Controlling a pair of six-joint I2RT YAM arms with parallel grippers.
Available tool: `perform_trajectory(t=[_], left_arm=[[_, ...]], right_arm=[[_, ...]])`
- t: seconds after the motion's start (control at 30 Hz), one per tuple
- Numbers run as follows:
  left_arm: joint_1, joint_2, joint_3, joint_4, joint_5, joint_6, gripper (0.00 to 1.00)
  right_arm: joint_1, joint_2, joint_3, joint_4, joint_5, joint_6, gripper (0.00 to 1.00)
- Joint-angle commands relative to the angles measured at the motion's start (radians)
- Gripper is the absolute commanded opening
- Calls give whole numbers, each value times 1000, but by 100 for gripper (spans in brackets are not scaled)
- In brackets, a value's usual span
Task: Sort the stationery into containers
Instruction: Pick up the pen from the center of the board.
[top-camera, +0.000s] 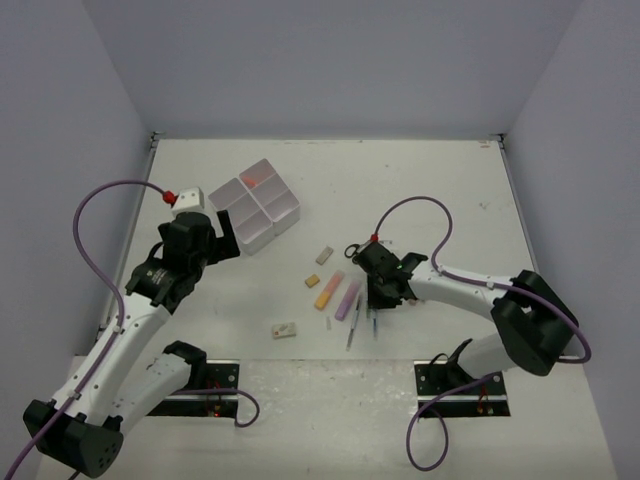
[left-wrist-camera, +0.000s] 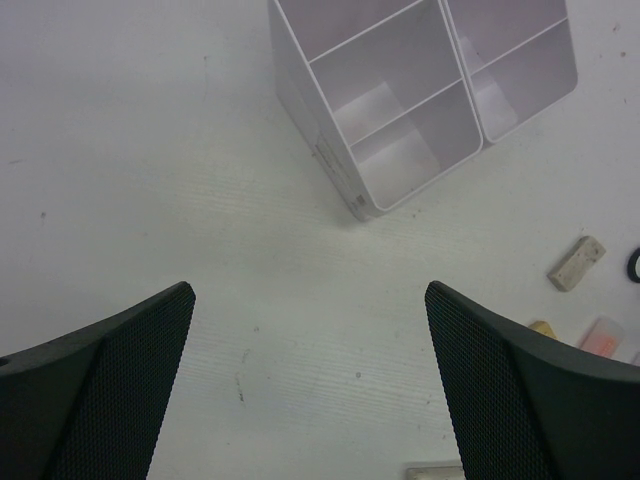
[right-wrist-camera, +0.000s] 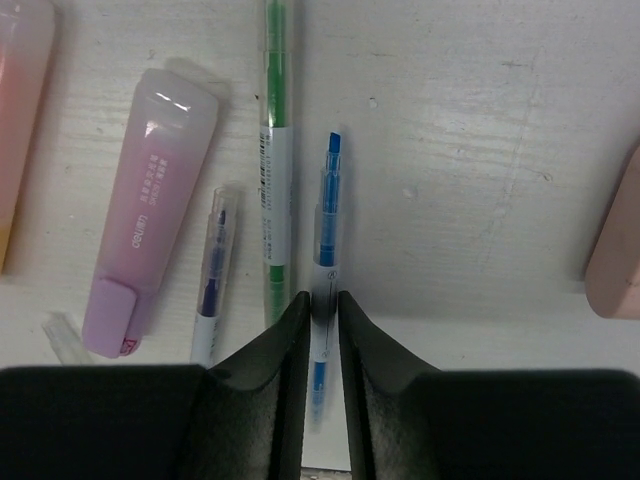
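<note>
The two joined translucent bins (top-camera: 257, 205) stand at the back left; they also show in the left wrist view (left-wrist-camera: 400, 100). My left gripper (top-camera: 226, 240) (left-wrist-camera: 310, 380) is open and empty, hovering just in front of the bins. My right gripper (top-camera: 377, 297) (right-wrist-camera: 320, 310) is shut on a thin blue pen (right-wrist-camera: 328, 200) that lies on the table. Beside it lie a green pen (right-wrist-camera: 275, 150), a purple pen (right-wrist-camera: 212, 270), a pink-purple highlighter (top-camera: 347, 298) (right-wrist-camera: 150, 200) and an orange highlighter (top-camera: 328, 291). The black scissors' handle (top-camera: 352, 250) shows behind the right gripper.
A beige eraser (top-camera: 324, 255) (left-wrist-camera: 577, 263) lies between the bins and the highlighters. A small yellow piece (top-camera: 312, 281) and a white eraser (top-camera: 284, 330) lie nearer. Something orange (top-camera: 252, 180) sits in the far bin. White walls enclose the table on three sides.
</note>
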Motion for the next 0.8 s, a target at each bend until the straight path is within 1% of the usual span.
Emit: perform_trajectory(t=[0.0,0.07,0.23,0.3,0.33,0.43,0.47,0.57,0.63,0.67,0.77], left_arm=[[-2,-21,-2,34,-6,24,100],[-2,-27,-3,37,-1,24,100],[-2,-27,0,47,17,35,100],[-2,-34,15,38,27,34,100],[-2,-42,23,36,44,32,100],[-2,-63,56,39,99,14,100],[-2,-62,72,45,131,0,98],[-30,-15,107,51,159,-90,93],[-197,54,123,50,58,-159,93],[-275,79,135,47,-46,-221,94],[-539,214,197,20,-219,-377,95]], right_arm=[[0,51,-2,4,23,41,17],[0,71,1,10,18,42,15],[1,98,10,28,8,39,15],[3,98,24,-6,28,40,2],[3,82,32,-29,38,41,0],[4,18,54,-88,85,42,0],[4,-29,61,-122,109,41,0],[6,-157,112,-240,173,33,0],[6,-263,142,-287,215,26,0],[6,-291,160,-314,224,20,0],[5,-384,188,-364,266,15,0]])
